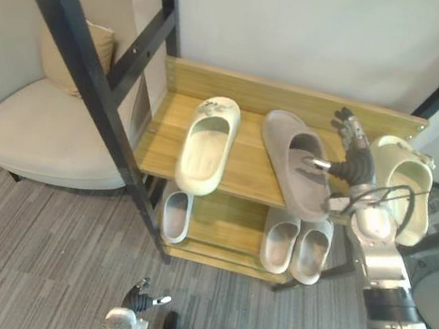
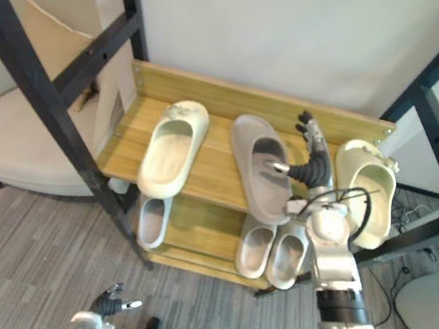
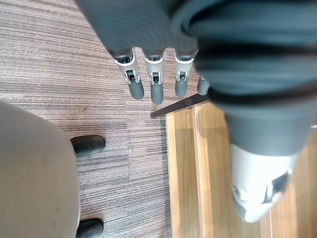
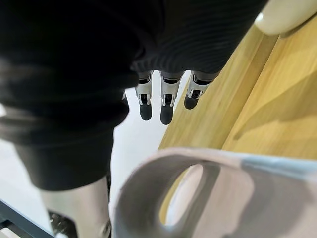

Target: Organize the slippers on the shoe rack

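The wooden shoe rack (image 1: 254, 92) has two shelves. On the top shelf lie a cream slipper (image 1: 206, 142) at the left, a grey slipper (image 1: 286, 159) in the middle and another cream slipper (image 1: 403, 187) hanging over the right end. My right hand (image 1: 354, 160) is open between the grey slipper and the right cream one, its fingers (image 4: 166, 106) straight toward the rack's back board and its thumb over the grey slipper's foot opening. My left hand (image 1: 143, 298) hangs open low in front of the rack, fingers (image 3: 156, 85) straight above the floor.
The lower shelf holds one pale grey slipper (image 1: 176, 214) at the left and a pale grey pair (image 1: 297, 242) at the right. A black metal frame (image 1: 79, 55) crosses in front of the rack's left end. A cream armchair (image 1: 36, 130) stands to the left.
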`<state>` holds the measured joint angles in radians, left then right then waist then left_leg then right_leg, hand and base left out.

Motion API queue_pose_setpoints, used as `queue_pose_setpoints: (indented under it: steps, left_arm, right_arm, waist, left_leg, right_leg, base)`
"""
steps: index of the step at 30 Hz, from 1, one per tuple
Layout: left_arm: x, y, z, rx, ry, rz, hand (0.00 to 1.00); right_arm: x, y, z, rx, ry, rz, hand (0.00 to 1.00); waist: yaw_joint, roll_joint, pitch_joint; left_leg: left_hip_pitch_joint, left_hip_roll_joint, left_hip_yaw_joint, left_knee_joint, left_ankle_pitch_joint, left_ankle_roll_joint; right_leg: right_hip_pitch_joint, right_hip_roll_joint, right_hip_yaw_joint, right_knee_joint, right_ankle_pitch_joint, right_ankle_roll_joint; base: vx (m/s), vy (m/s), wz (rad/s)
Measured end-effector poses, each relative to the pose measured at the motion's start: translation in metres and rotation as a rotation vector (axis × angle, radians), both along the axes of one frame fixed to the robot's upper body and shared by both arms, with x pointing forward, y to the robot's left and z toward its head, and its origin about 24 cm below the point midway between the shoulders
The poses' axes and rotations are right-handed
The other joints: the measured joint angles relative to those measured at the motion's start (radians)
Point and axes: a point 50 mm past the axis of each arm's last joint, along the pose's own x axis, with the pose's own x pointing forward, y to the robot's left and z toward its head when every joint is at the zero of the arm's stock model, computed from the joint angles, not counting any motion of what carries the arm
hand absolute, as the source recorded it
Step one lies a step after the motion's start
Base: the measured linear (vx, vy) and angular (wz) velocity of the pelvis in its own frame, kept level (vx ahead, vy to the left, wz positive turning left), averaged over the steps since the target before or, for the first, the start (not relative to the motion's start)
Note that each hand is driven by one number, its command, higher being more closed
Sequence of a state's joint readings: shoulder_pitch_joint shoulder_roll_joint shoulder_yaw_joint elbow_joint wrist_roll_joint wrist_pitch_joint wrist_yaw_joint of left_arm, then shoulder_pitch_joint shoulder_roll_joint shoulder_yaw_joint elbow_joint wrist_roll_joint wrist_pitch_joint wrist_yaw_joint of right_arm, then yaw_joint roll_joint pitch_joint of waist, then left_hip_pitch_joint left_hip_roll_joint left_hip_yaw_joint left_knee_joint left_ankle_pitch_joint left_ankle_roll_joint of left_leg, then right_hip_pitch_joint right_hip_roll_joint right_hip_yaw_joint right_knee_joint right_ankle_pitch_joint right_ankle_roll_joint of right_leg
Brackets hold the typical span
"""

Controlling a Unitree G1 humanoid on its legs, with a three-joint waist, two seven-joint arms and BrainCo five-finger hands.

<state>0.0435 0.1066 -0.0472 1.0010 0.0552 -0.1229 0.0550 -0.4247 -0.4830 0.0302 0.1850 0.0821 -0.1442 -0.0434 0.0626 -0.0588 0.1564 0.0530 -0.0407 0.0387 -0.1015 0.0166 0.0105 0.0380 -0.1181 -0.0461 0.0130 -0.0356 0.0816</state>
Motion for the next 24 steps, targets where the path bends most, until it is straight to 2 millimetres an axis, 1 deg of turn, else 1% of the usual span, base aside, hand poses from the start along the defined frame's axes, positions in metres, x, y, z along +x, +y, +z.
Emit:
queue_pose_setpoints:
  steps: [4,11,12,14,18,24]
  left_arm:
    - [0.000,0.002,0.000,-0.010,-0.006,0.033,0.00]
    - [0.003,0.002,0.002,-0.016,-0.018,0.045,0.00]
    - [0.003,0.002,0.002,-0.021,-0.021,0.054,0.00]
    - [0.004,0.003,0.002,-0.023,-0.024,0.058,0.00]
    - [0.004,0.003,0.002,-0.028,-0.025,0.065,0.00]
    - [0.007,0.002,0.003,-0.032,-0.032,0.063,0.00]
  right_arm:
    - [0.008,0.002,0.007,-0.041,0.005,0.007,0.00]
    - [0.025,0.003,0.021,-0.099,0.015,0.012,0.00]
    - [0.028,0.004,0.024,-0.109,0.016,0.020,1.00]
    - [0.031,0.006,0.025,-0.124,0.027,0.033,1.00]
    - [0.036,0.012,0.029,-0.190,0.041,0.073,1.00]
    - [0.040,0.016,0.035,-0.230,0.046,0.100,1.00]
  waist:
    - [0.006,0.001,0.009]
    - [0.008,0.008,0.028]
    - [0.008,0.008,0.035]
    - [0.008,0.009,0.040]
    - [0.008,0.011,0.045]
    - [0.010,0.012,0.059]
  left_leg:
    - [-0.002,0.000,-0.008,-0.001,0.000,0.000]
    - [-0.011,0.001,-0.016,-0.001,0.002,0.000]
    - [-0.011,0.003,-0.017,-0.001,0.004,-0.001]
    - [-0.011,0.008,-0.018,-0.001,0.005,-0.003]
    - [-0.012,0.012,-0.018,-0.002,0.006,-0.005]
    - [-0.012,0.017,-0.016,-0.007,0.010,-0.011]
  right_leg:
    - [0.000,0.000,-0.004,0.002,0.000,0.000]
    - [-0.004,0.002,-0.013,0.010,0.000,0.000]
    - [-0.004,0.005,-0.014,0.015,0.001,-0.001]
    - [-0.005,0.010,-0.022,0.016,0.006,-0.008]
    - [-0.005,0.013,-0.026,0.016,0.006,-0.009]
    - [-0.004,0.018,-0.026,0.016,0.006,-0.009]
  base:
    - [-0.02,-0.017,0.03]
    - [-0.01,-0.017,0.03]
    - [-0.01,-0.030,0.04]
    - [-0.02,-0.033,0.02]
    - [-0.01,-0.016,0.00]
    - [-0.04,-0.034,0.00]
